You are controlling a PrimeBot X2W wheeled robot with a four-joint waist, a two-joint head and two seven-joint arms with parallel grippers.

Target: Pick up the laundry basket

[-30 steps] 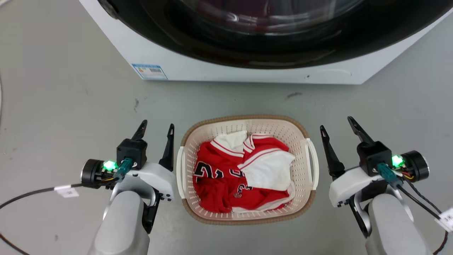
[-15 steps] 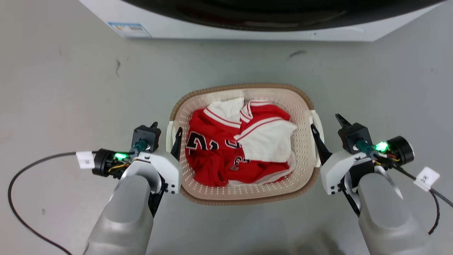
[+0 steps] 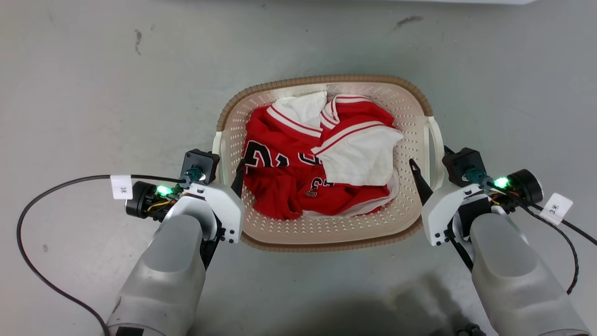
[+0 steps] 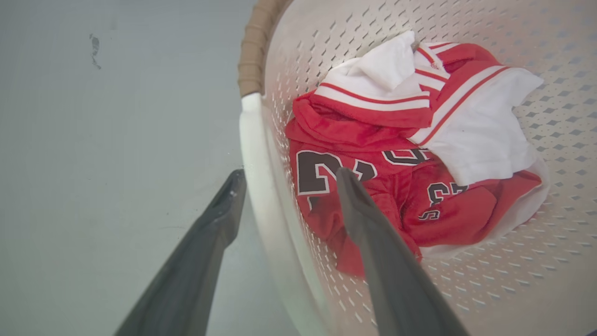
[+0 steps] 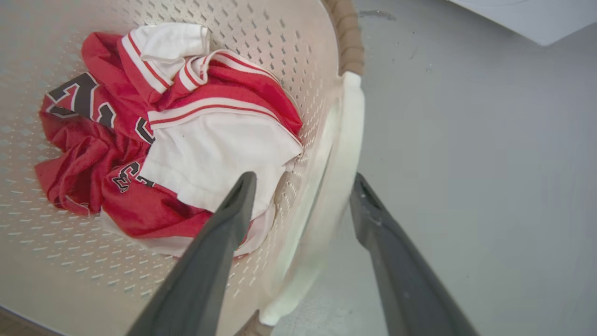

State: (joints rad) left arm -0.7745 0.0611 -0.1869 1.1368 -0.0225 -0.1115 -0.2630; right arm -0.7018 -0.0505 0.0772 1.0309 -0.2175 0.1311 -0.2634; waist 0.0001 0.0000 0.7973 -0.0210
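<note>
The laundry basket [image 3: 326,80], cream and perforated with a brown woven-look rim, stands on the grey floor between my arms. A red and white jersey [image 3: 298,186] lies crumpled inside it. My left gripper [image 3: 224,170] is open and straddles the basket's white left handle [image 4: 259,186], one finger inside the basket and one outside. My right gripper [image 3: 431,163] is open and straddles the white right handle [image 5: 347,135] the same way. In the wrist views, the left gripper [image 4: 289,177] and the right gripper [image 5: 303,181] each have a handle between their fingers with a gap on both sides.
The white washer's lower corner [image 5: 536,18] is beyond the basket. Black cables trail from both wrists, one over the floor at the left [image 3: 46,186] and one at the right [image 3: 571,233]. Bare grey floor [image 3: 93,93] surrounds the basket.
The head view has dropped, so the washer has slid out of the top. Both grippers moved down at the sides of the basket until their fingers straddle its side handles.
</note>
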